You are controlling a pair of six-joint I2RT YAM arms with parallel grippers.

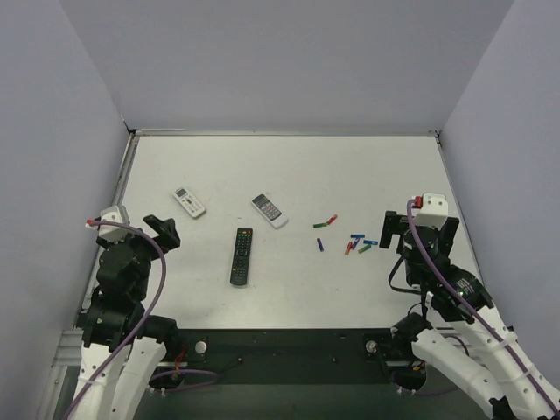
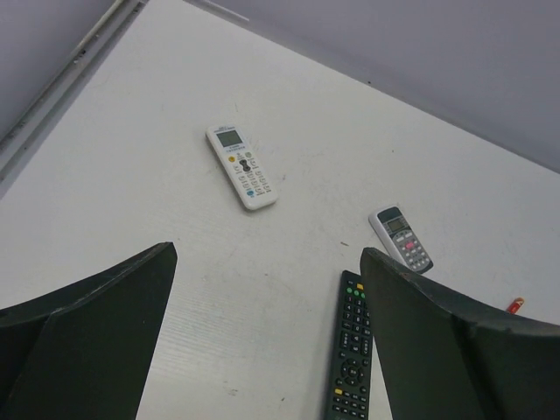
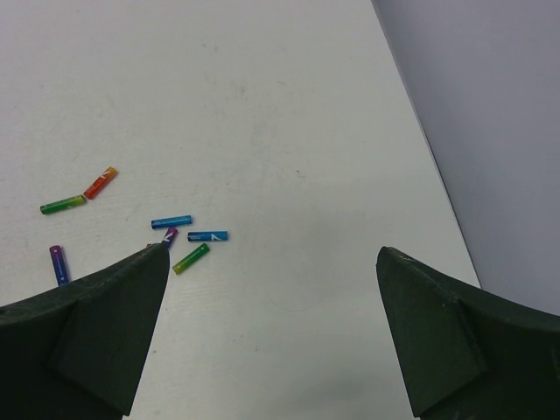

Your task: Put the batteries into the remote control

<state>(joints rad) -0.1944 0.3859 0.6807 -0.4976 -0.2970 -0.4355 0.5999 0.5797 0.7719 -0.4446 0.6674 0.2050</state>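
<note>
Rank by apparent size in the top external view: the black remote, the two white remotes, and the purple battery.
Largest: black remote. Next: left white remote and right white remote, too alike to rank. Smallest: purple battery.

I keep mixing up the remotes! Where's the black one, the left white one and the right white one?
Black remote (image 1: 241, 255): top view, middle of its buttons.
Left white remote (image 2: 241, 166): left wrist view, on its buttons.
Right white remote (image 2: 402, 238): left wrist view, its middle, below the screen.
</note>
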